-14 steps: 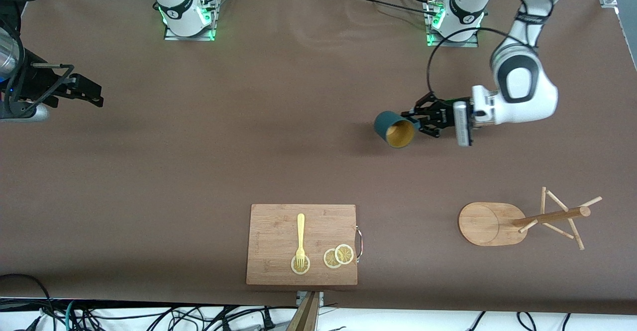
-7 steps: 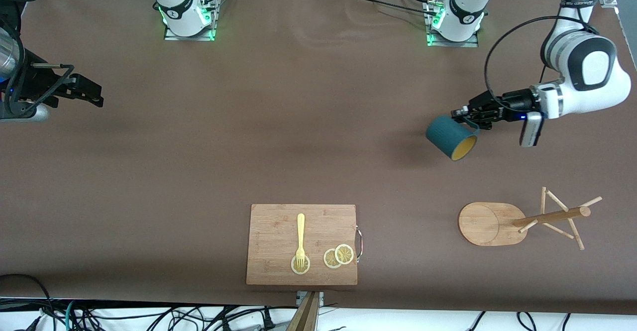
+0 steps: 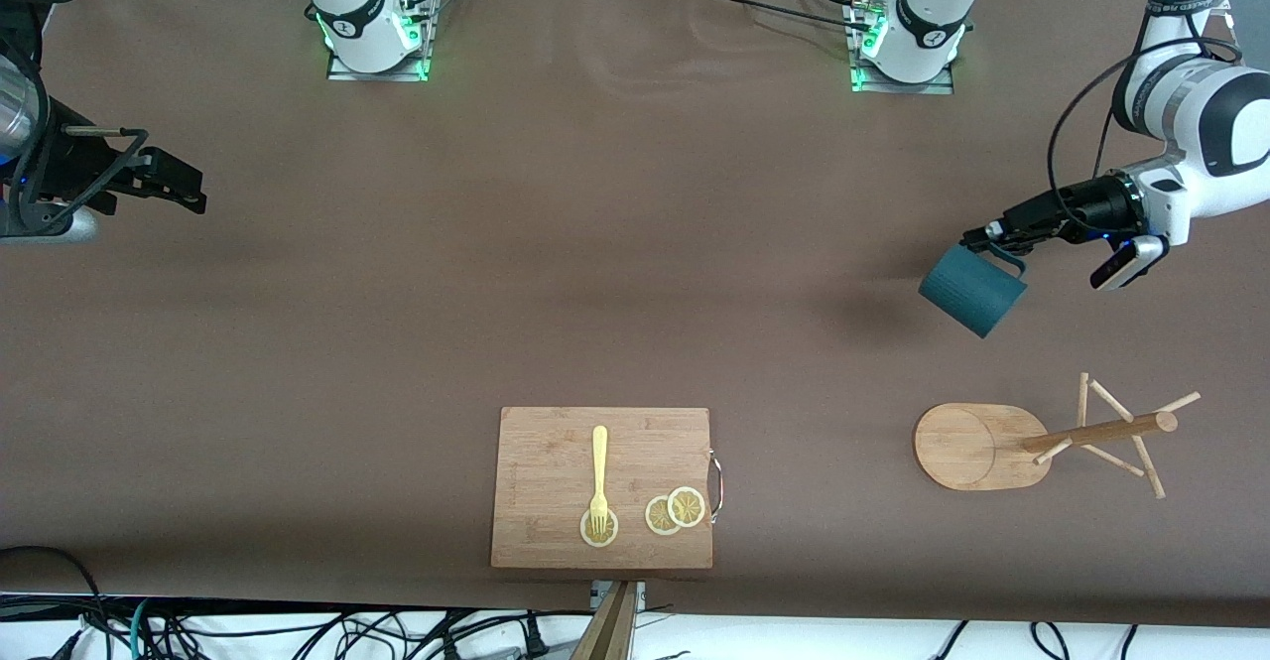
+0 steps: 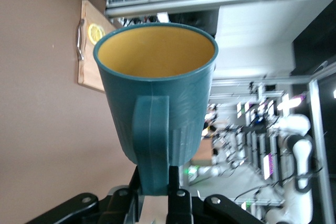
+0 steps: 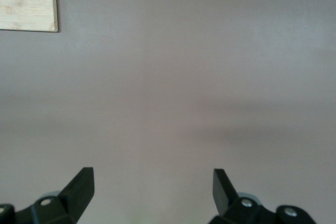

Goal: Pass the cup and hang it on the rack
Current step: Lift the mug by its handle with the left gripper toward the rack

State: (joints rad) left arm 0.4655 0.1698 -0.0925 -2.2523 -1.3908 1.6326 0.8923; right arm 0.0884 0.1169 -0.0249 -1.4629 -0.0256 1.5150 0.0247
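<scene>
I have the left gripper (image 3: 984, 235) up in the air at the right of the front frame, over bare brown table (image 3: 556, 273) toward the left arm's end. Its fingers are clamped on the handle of the cup (image 3: 970, 290), which hangs tilted below them. In the left wrist view the cup (image 4: 157, 87) fills the middle of the frame, yellow inside showing, handle running down into the closed fingers at the bottom edge.

The rack (image 3: 1042, 437) stands at the lower right of the front frame, nearer the camera than the spot under the cup, with clear cloth between them. Its pegs splay close to the frame's right side, so room there is tight.

The cutting board (image 3: 602, 487) sits at the lower centre, near the table's front edge, carrying a fork (image 3: 598, 476) and lemon slices (image 3: 675, 511).

The right gripper (image 3: 159, 182) waits at the upper left, its arm cut off by the frame edge. In the right wrist view its fingers (image 5: 79, 187) stand wide apart, holding nothing
</scene>
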